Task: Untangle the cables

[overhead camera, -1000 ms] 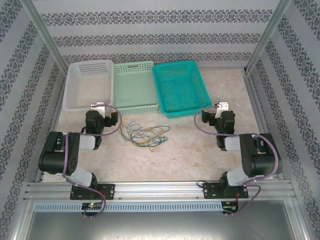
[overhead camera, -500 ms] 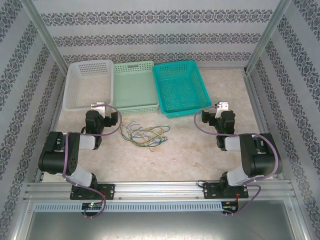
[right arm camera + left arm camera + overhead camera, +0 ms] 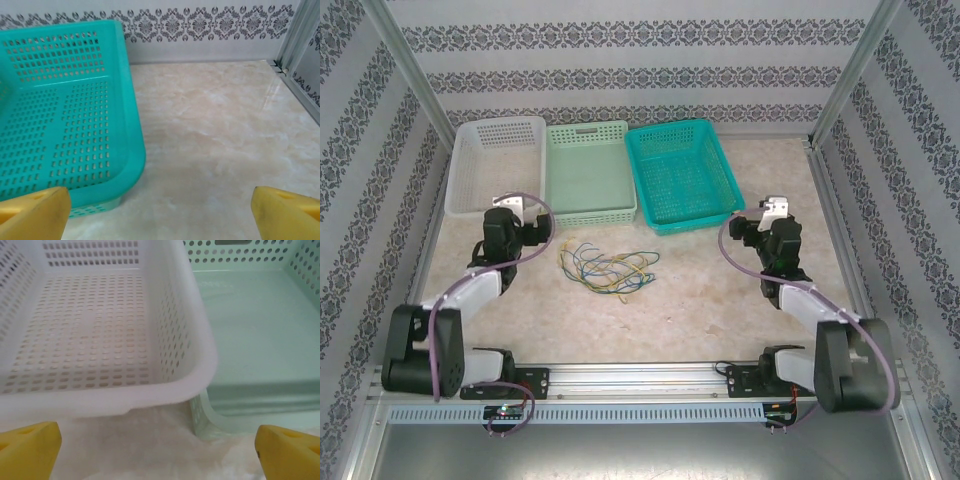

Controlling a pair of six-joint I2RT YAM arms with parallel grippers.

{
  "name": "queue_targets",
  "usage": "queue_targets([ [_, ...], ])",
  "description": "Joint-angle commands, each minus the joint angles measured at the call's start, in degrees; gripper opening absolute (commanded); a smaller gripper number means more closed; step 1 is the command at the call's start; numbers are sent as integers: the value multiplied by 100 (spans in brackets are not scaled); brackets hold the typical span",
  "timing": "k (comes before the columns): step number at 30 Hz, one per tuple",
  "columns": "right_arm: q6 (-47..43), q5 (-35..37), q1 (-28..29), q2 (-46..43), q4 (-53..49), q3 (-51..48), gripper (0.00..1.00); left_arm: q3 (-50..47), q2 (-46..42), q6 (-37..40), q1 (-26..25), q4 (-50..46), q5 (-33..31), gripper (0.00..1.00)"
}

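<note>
From above, the cables (image 3: 605,266) lie knotted on the table (image 3: 700,300) between the arms, probably placed centrally so either can reach. The left gripper (image 3: 513,204) and right gripper (image 3: 775,206) point far, elbows bent.

Left wrist: fingers (image 3: 27,450) spread wide, empty, facing the white basket (image 3: 150,395).

Right wrist: fingers (image 3: 32,215) wide apart, empty, near the teal basket (image 3: 132,150).

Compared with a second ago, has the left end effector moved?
Yes. In the top view the left end effector has edged slightly away from the arm bases, toward the near rim of the white basket.
</note>
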Motion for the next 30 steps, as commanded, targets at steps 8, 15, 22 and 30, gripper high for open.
queue_targets([
  [8,802,-90,320,-855,-2542,889,89,50,-1742,-981,-148,-1813,-663,100],
  [15,1100,-142,785,8,-3772,2410,82,1334,-1106,-1022,-149,-2574,-540,100],
  [22,1553,-97,1125,1029,-4389,3530,76,3913,1037,-905,-141,-4163,-171,100],
  [30,1584,214,1121,1324,-5287,3984,77,5878,3142,-843,-97,-5408,364,92],
])
